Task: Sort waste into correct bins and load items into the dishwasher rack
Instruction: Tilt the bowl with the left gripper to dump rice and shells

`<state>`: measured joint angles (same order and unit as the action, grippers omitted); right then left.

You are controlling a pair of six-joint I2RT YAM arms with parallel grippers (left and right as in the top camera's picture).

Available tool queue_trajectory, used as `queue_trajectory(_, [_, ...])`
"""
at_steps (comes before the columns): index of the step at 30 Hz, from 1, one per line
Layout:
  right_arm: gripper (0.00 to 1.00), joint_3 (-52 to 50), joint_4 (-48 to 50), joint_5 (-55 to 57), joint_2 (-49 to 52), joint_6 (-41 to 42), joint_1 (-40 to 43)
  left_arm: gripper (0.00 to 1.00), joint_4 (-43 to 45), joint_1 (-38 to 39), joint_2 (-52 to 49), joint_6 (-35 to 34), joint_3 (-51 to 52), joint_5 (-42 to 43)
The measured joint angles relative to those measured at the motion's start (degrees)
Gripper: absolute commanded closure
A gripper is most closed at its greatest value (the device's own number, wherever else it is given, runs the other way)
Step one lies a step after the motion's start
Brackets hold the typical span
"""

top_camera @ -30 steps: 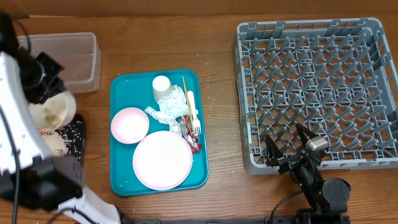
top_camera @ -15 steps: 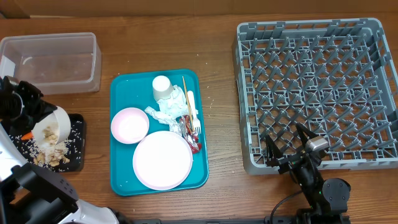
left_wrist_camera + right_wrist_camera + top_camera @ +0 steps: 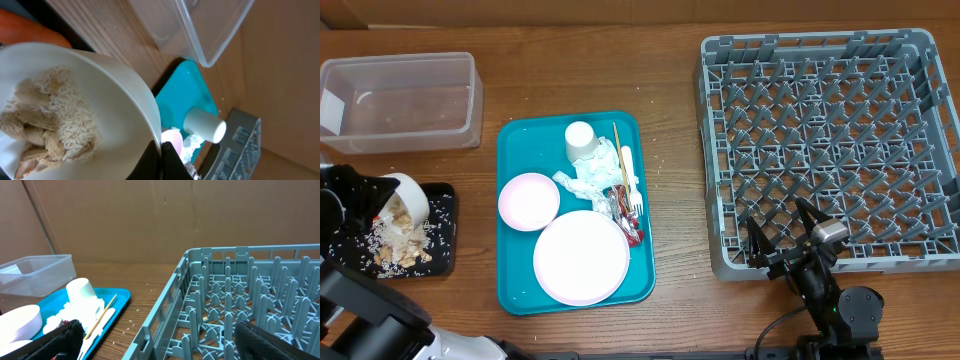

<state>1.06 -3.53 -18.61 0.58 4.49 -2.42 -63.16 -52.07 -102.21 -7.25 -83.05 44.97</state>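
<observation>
Left gripper point(image 3: 161, 156) pinches the rim of the white bowl point(image 3: 75, 110), which is tipped over the black tray point(image 3: 442, 255). Rice and beige scraps point(image 3: 395, 240) are partly out, partly clinging inside. Risks: grains bounce past the tray edge onto the table point(image 3: 670, 80), sticky clumps stay in the bowl, the thin rim grip slips. Right gripper point(image 3: 782, 232) is spread wide, idle by the dishwasher rack point(image 3: 920, 60).

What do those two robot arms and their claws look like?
The left arm has white shells and black joints; its left gripper is black. The right arm is all black, with a small silver block at the wrist, a thin black cable, and a right gripper of two slim black fingers.
</observation>
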Motion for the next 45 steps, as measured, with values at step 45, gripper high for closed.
queue_trajectory(45, [0.0, 0.0, 0.0, 0.0, 0.0, 0.0, 0.0, 0.96, 0.2, -9.3, -12.2, 9.2, 5.9, 28.7])
